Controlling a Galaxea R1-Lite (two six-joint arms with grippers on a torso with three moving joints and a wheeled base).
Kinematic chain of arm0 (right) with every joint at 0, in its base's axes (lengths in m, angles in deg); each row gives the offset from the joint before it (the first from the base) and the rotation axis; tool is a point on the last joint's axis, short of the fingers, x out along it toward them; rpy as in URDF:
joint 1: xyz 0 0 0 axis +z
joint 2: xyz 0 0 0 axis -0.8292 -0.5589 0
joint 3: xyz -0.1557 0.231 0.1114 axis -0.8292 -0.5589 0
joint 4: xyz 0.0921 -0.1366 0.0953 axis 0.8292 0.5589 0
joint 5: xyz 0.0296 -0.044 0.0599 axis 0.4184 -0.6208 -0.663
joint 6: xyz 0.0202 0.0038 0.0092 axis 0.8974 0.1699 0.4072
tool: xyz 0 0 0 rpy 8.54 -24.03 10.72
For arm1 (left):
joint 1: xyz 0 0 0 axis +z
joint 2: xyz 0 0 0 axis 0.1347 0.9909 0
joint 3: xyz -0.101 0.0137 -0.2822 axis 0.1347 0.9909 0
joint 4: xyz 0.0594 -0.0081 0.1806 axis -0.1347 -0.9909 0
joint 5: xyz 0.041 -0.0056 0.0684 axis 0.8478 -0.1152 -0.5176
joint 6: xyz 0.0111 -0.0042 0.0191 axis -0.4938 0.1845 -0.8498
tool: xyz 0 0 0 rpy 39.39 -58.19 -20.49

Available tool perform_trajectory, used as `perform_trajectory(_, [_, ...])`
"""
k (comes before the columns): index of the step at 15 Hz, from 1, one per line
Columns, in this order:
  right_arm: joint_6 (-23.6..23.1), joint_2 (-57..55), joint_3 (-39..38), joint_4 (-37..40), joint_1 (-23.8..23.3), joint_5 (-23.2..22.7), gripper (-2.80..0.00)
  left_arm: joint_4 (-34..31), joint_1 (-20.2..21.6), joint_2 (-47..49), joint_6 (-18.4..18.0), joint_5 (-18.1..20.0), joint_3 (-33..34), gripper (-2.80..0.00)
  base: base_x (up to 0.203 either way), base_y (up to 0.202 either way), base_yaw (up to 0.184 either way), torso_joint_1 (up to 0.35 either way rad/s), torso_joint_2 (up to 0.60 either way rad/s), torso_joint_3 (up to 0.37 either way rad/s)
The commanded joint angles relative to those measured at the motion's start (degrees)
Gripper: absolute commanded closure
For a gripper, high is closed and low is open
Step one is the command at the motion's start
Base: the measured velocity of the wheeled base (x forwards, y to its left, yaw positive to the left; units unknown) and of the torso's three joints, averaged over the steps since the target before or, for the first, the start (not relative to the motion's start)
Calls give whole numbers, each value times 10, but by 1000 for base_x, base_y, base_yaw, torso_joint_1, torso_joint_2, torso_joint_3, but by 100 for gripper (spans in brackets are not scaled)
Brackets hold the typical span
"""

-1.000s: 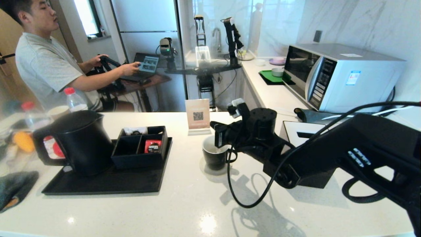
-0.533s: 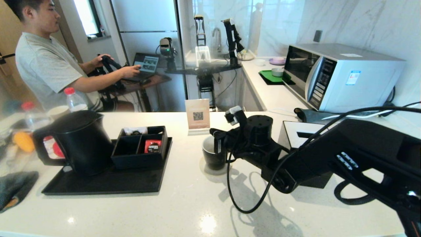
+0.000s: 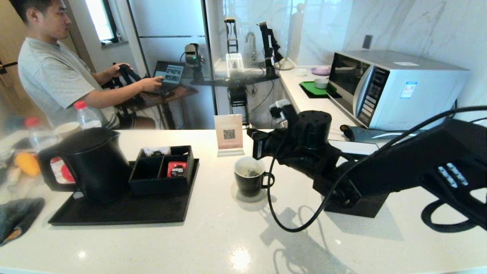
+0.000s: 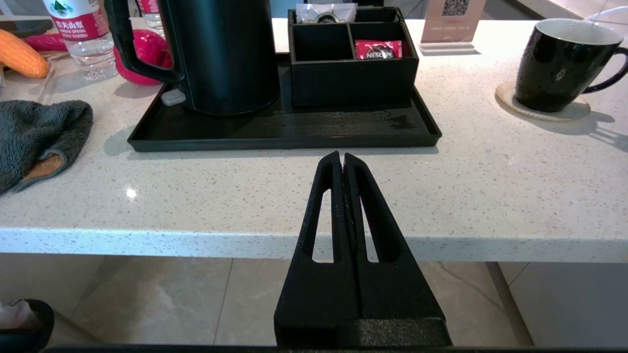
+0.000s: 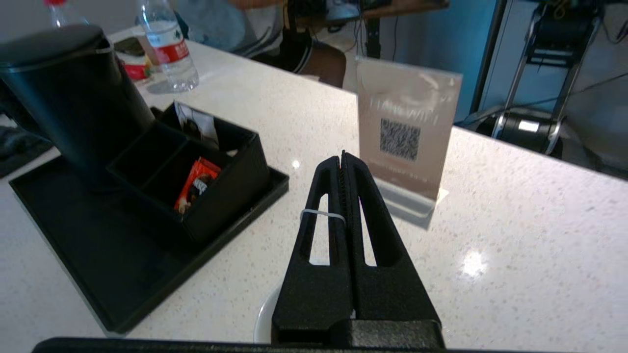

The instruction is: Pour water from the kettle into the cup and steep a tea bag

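**Steeping: tea bag in cup**

Right gripper [image 3: 254,146], jaws pressed together on a thin pale string [image 5: 322,214], above small black white-lined mug [image 3: 249,178]; dark tea bag [image 3: 251,173] inside. Advice: dip slowly, keep string taut, stay centred over rim. Left gripper [image 4: 342,162] parked before the counter edge, jaws together, empty.

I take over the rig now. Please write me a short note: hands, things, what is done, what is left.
Left hand: shut, empty, parked before the counter edge.
Right hand: shut above the cup, apparently pinching the tea bag string.
Kettle: upright on the black tray, lid on.
Done: tea bag lies in the cup; whether it was filled, cannot tell.
Left: check filling, then probably release the string.
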Motion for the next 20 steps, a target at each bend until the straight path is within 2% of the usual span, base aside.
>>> perform_trajectory(1, [0,26,-3,-2,-4,0,0,0,0,0,0,0,0,0,0,0,0,0,0,0])
perform_trajectory(3, [0,30,-5,-2,-7,13,0,0,0,0,0,0,0,0,0,0,0,0,0,0])
perform_trajectory(5, [2,27,-5,6,-5,75,0,0,0,0,0,0,0,0,0,0,0,0,0,0])
perform_trajectory(9, [18,24,-5,8,-3,105,0,-1,0,0,0,0,0,0,0,0,0,0,0,0])
perform_trajectory(20, [22,56,-6,19,-4,111,0,0,0,0,0,0,0,0,0,0,0,0,0,0])
